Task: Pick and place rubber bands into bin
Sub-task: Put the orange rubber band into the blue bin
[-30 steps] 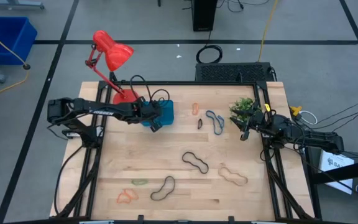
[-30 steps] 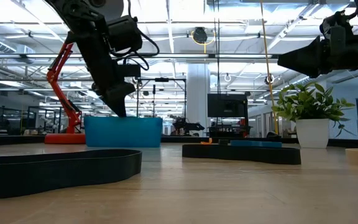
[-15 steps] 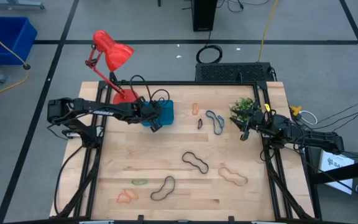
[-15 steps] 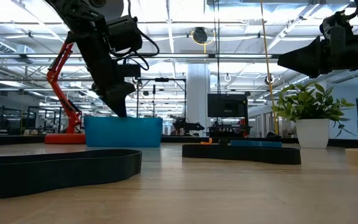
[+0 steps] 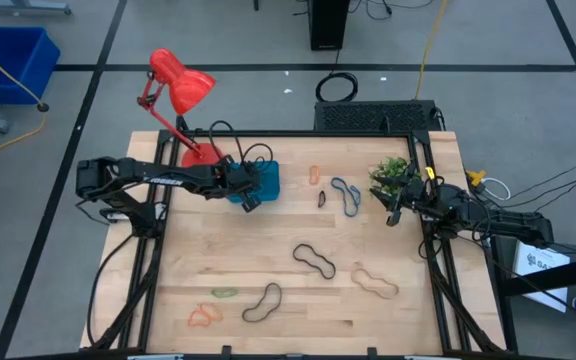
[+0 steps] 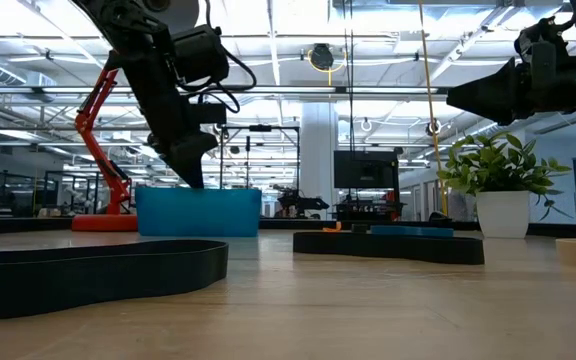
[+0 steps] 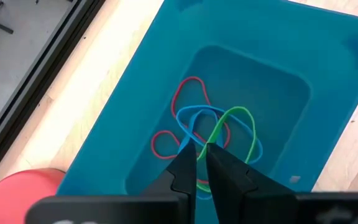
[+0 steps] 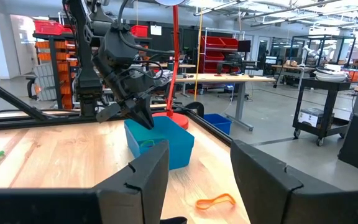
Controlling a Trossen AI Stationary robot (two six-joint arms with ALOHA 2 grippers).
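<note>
Left gripper (image 7: 200, 151): fingers slightly parted, holding nothing, hovering over the bin (image 7: 328, 81).
Rubber bands under fingers: three — red (image 7: 194, 81), blue (image 7: 188, 115), green (image 7: 241, 113).
Right gripper (image 8: 197, 168): waiting, fingers wide, empty.

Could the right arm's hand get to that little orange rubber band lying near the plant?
Probably yes. The right hand hangs open beside the plant, and only other rubber bands lie on the table between it and the orange rubber band.

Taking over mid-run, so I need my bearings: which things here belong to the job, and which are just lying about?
Job:
- rubber bands on the table, e.g. black one, tan one, orange one
- bands already in the bin
- blue bin
- left claw, over the bin

Lying about:
- red lamp
- potted plant
- right claw, open, waiting by the plant
</note>
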